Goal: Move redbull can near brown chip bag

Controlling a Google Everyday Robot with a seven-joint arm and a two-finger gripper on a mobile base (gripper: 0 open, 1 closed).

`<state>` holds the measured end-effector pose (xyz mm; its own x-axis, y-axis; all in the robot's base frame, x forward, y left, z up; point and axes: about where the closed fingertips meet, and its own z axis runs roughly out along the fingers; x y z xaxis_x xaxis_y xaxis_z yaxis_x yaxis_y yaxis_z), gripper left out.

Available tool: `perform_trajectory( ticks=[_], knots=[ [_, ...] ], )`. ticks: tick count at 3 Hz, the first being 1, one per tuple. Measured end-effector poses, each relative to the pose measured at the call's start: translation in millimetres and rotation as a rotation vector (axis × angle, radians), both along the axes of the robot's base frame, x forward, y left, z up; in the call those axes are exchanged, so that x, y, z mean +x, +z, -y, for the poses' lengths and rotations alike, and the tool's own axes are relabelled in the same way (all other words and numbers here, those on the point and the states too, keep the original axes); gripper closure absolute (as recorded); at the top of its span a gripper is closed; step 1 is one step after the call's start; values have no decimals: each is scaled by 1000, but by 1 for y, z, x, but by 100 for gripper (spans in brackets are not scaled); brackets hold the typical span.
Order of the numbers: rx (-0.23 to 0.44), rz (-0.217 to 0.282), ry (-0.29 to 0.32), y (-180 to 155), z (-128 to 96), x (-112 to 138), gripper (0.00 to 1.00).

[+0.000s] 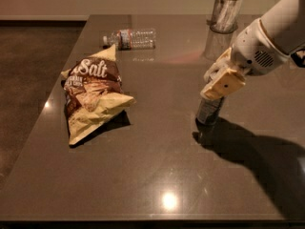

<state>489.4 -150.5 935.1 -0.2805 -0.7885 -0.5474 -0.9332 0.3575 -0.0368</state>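
Note:
The redbull can (pixel 208 112) is a slim dark grey can, upright at the right of the table, its top hidden by my gripper. My gripper (pixel 218 90) comes in from the upper right with cream-coloured fingers and is shut on the can's upper part. The can's base is at or just above the table top. The brown chip bag (pixel 93 97), with white "Salt" lettering, lies flat on the left of the table, well apart from the can, with a wide stretch of table between them.
A clear plastic water bottle (pixel 131 38) lies on its side at the back left. A tall clear glass cup (pixel 225 13) stands at the back right, behind my arm. The dark table (pixel 157 175) ends at the left and front edges.

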Motion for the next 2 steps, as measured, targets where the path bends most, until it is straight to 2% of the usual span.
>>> perform_trajectory(
  ticks=[1, 2],
  knots=[
    [17, -13, 50, -3, -24, 8, 100],
    [27, -14, 114, -3, -54, 18, 100]
  ],
)
